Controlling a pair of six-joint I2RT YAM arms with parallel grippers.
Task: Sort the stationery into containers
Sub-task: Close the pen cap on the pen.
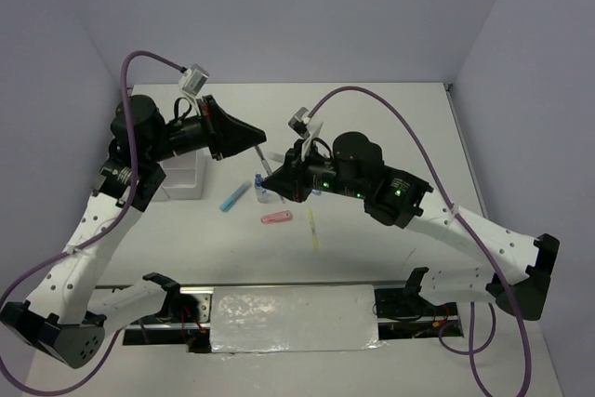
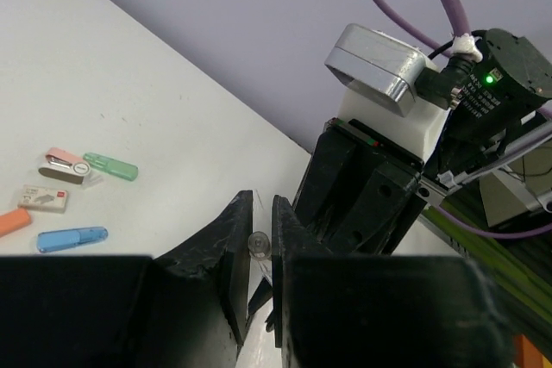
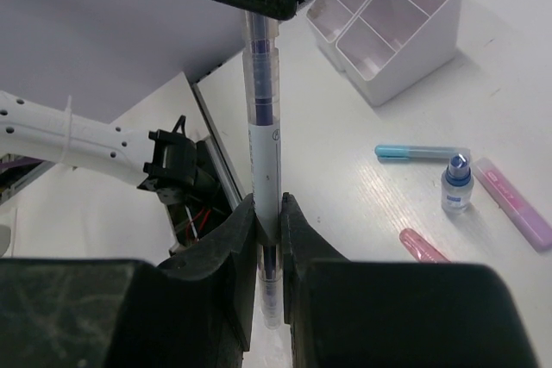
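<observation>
- Lavender walls close in a white bench [image 1: 390,127]. Two black-and-white arms lean in from its near edge.
- Above the middle of the bench both pincers meet on one pen [image 3: 261,127] — a clear barrel with a dark violet core and a white label band.
- The right pincer [image 3: 269,223] is clamped around the lower barrel. The left pincer [image 2: 262,243] is closed over the other end.
- This looks like a hand-over, probably so that the left arm, which is nearer the container, can carry the pen across.
- The white multi-compartment organizer [image 3: 405,62] sits toward the left edge, partly hidden under the left arm.
- Lying loose at mid-bench — not yet sorted — are a blue marker [image 1: 234,197], a small blue-capped bottle [image 3: 456,183], a pink marker [image 1: 276,218] and a thin yellow pen [image 1: 313,228].
</observation>
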